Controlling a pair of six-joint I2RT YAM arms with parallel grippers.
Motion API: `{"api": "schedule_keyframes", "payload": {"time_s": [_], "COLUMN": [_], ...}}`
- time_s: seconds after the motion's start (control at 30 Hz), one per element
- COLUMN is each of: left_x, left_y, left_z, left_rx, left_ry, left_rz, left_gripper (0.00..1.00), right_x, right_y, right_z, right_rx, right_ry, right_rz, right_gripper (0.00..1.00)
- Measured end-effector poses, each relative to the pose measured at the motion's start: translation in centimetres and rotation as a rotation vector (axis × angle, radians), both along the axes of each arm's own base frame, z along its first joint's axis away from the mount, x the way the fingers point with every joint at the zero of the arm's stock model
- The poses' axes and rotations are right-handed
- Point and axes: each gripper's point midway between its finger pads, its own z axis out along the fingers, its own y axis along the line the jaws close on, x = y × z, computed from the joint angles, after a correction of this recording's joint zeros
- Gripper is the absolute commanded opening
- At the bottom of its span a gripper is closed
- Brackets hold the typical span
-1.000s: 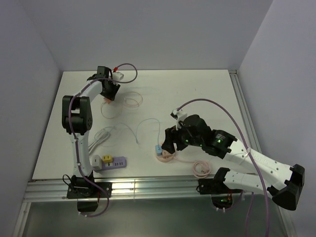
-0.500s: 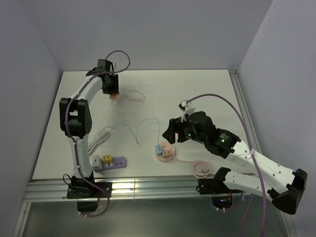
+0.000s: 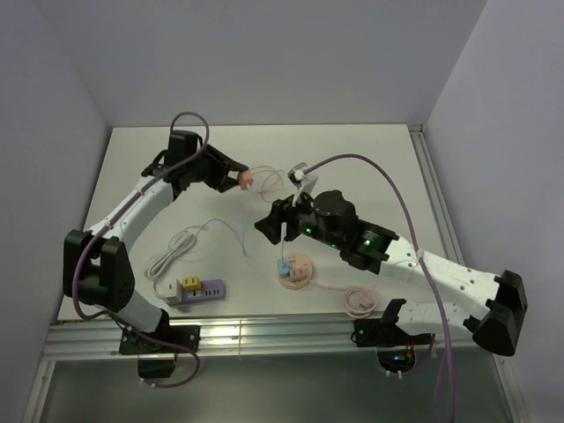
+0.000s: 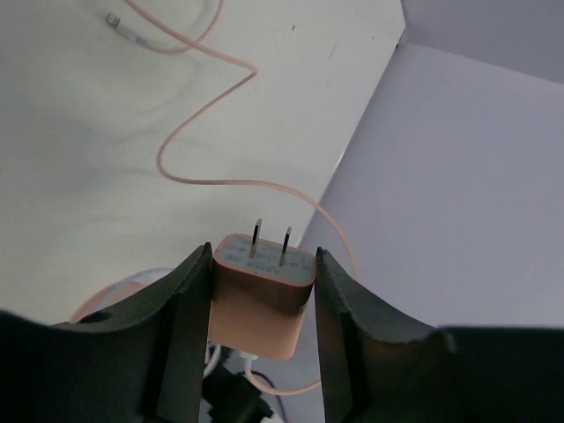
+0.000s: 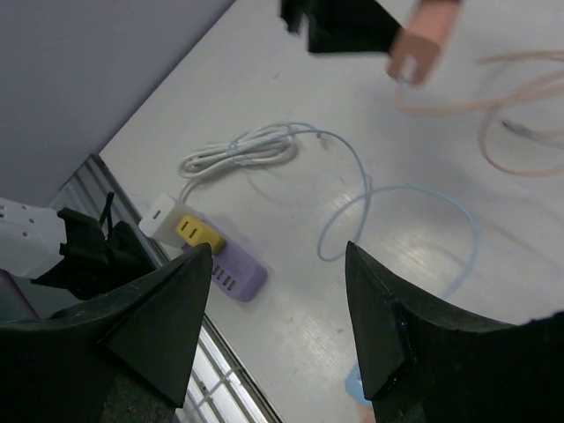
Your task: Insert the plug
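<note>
Holding: my left end effector [image 4: 262,264] is clamped on the pink plug [image 4: 263,300], prongs facing outward, in the air over the middle of the bench [image 3: 370,167].
Right side: my right end effector [image 5: 275,256] stands wide with nothing in it, above and beside the round pink socket [image 3: 294,271].
Done: the plug is picked up and raised.
Left: aligning the prongs with a free outlet, probably on the round socket rather than the purple power strip [image 3: 201,289], and pushing in.
Changed: a second ago my left arm held the plug low at the far left corner, and my right end effector hovered well above the socket; both have since converged mid-bench.
</note>
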Motion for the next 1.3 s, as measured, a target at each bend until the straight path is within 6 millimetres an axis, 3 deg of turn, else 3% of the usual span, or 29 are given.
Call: {"api": "schedule_keyframes", "payload": {"time_s": [0.17, 0.27, 0.43, 0.93, 1.13, 1.3], "left_x": [-5.0, -6.8, -6.8, -7.2, -7.8, -8.2], "left_y": [-2.6, -2.6, -2.6, -4.1, -4.2, -4.2], "left_z": [-3.1, -2.0, 1.2, 1.4, 1.7, 2.0], "left_rx": [-0.155, -0.246, -0.361, -0.431, -0.441, -0.451], "left_ry": [0.243, 0.304, 0.296, 0.365, 0.365, 0.354], "left_rz": [0.068, 0.131, 0.177, 0.166, 0.151, 0.142], "left_gripper": [0.00, 0.00, 0.00, 0.00, 0.00, 0.00], "right_x": [1.0, 2.7, 4.2, 6.2, 7.6, 8.7], "right_y": [4.0, 4.7, 4.5, 3.5, 3.2, 3.5], "right_z": [0.2, -0.4, -1.3, -1.1, -0.8, -1.9], "right_rx": [-0.023, -0.039, -0.062, -0.019, 0.005, -0.016], "right_ry": [-0.035, -0.051, -0.058, -0.051, -0.056, -0.038], "right_rz": [0.031, -0.024, -0.121, -0.281, -0.312, -0.313], "right_gripper": [0.70, 0.70, 0.71, 0.67, 0.61, 0.55]}}
